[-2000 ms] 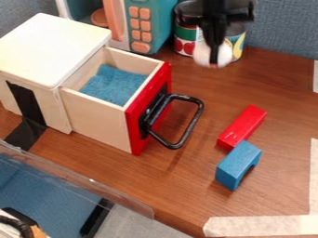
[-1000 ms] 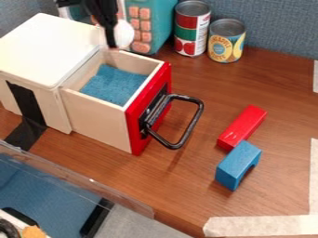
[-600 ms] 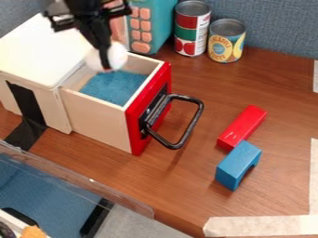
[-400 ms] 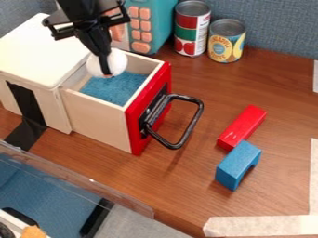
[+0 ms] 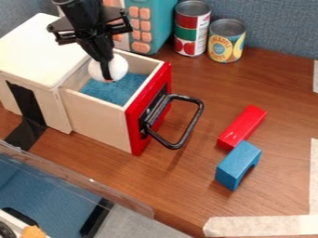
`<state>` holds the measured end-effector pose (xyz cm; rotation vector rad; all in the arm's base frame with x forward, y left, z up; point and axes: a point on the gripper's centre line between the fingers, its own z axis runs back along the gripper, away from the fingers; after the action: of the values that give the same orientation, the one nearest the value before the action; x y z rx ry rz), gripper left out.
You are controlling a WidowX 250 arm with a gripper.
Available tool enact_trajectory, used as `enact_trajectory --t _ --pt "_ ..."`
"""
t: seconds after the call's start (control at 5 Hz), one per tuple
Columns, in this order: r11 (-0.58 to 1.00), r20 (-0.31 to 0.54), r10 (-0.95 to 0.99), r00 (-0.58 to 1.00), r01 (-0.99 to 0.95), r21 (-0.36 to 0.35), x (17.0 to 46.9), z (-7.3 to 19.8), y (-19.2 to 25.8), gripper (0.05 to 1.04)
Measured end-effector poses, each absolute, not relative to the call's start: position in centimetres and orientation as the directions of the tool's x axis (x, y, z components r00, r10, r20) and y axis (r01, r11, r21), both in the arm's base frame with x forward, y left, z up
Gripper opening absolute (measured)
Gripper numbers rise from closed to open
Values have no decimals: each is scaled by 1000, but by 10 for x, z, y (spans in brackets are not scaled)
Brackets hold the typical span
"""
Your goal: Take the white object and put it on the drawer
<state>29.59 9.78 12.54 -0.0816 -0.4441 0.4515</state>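
My gripper (image 5: 107, 74) is clamped on white ball (image 5: 118, 69), held at inner end of open drawer (image 5: 96, 114). If I release too high, ball prob. bounces off blue lining (image 5: 121, 92) & over rim.

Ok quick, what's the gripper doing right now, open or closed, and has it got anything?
Gripper: closed on the white ball, at the open drawer.

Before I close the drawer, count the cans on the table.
2: the taller can stands beside the teal toy microwave; the shorter can stands to the taller one's right.
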Motion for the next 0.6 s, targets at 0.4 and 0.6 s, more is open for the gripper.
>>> enact_trajectory --t 0.4,0.6 --pt "944 370 329 869 -314 -103 286 134 91 785" --pt "963 311 270 911 -261 -71 279 146 91 999"
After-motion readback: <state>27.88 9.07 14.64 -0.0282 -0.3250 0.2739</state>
